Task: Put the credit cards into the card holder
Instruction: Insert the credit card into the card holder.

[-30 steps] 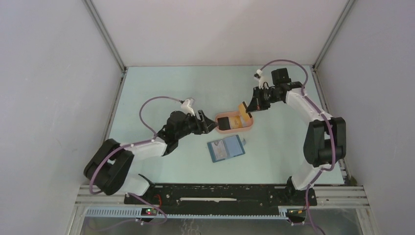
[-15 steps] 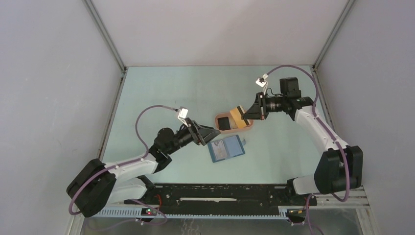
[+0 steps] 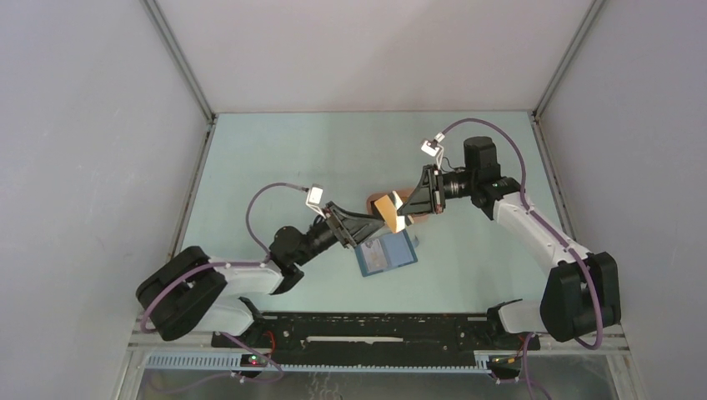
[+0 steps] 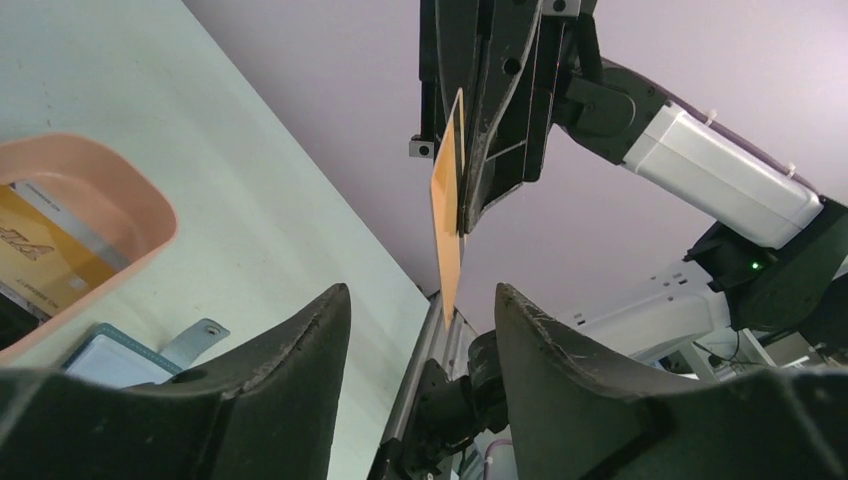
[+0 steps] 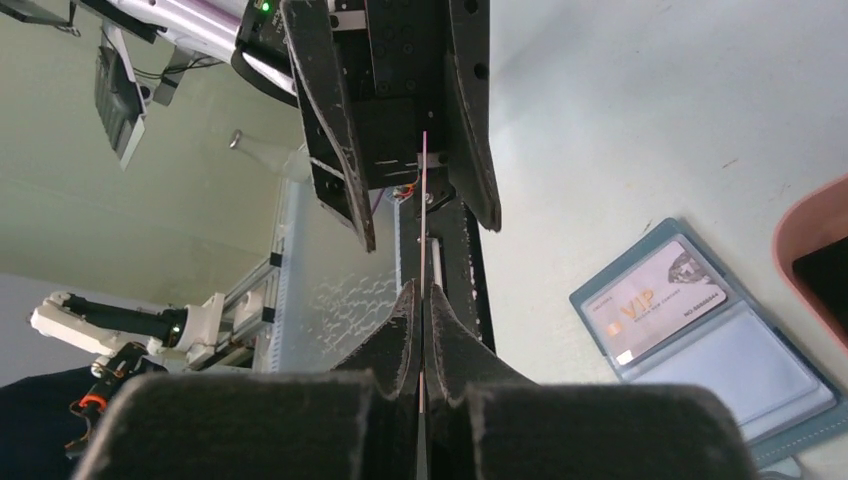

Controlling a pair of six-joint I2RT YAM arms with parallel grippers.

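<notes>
Card holder (image 3: 388, 257) on table (image 3: 275, 158), tray (image 4: 160, 215) just behind, cards (image 4: 45, 250) inside, one card (image 3: 388, 210) aloft

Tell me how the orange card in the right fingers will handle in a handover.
Probably stiff: the orange card juts straight from the right fingers without sagging. Likely light, since a pinch on one end carries it. Being so thin, it may slip or pivot unless the left fingers close squarely on its faces.

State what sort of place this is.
Probably a robotics lab test cell: grey panel walls on aluminium posts enclose a pale green table, two robot arms are bolted to a rail at its edge, and staged props lie there, a blue wallet and pink tray.
</notes>
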